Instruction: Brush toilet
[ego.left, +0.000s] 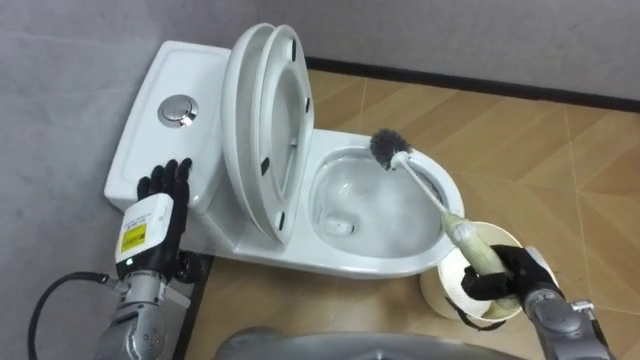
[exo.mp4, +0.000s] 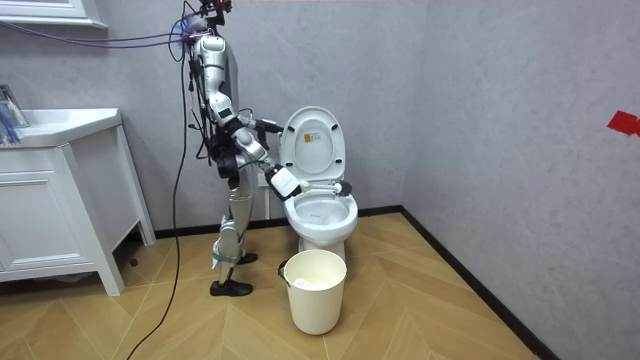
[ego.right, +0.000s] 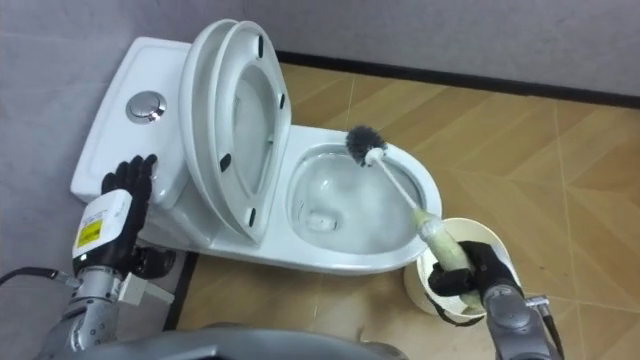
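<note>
Brush: toilet brush (ego.left: 425, 190) lies slanted over the open toilet bowl (ego.left: 370, 265), white shaft running from near right to far left.
Brush head: dark bristles sit at the far rim of the bowl, just right of the raised seat; contact with the porcelain cannot be told.
Brush grip: thick cream end of the handle points toward the near right, above the bowl's right rim.
Right hand: right hand (ego.left: 503, 277) has its dark fingers curled round the cream grip and holds the brush.
Bucket: cream bucket (ego.left: 440, 285) stands on the floor just right of the bowl, directly under the right hand.
Seat and lid: seat and lid (ego.left: 262, 130) are both up, leaning against the cistern (ego.left: 150, 140).
Flush button: round chrome flush button (ego.left: 178, 110) sits on top of the cistern.
Left hand: left hand (ego.left: 165, 205) rests against the cistern's near edge, fingers relaxed, holding nothing.
Floor: wood-pattern floor (ego.left: 560, 150) lies to the right and far side.
Robot position: standing at the room view's left of the toilet, both arms reaching toward it.
Cabinet: white cabinet (exo.mp4: 50, 220) stands well apart at the room view's left.
</note>
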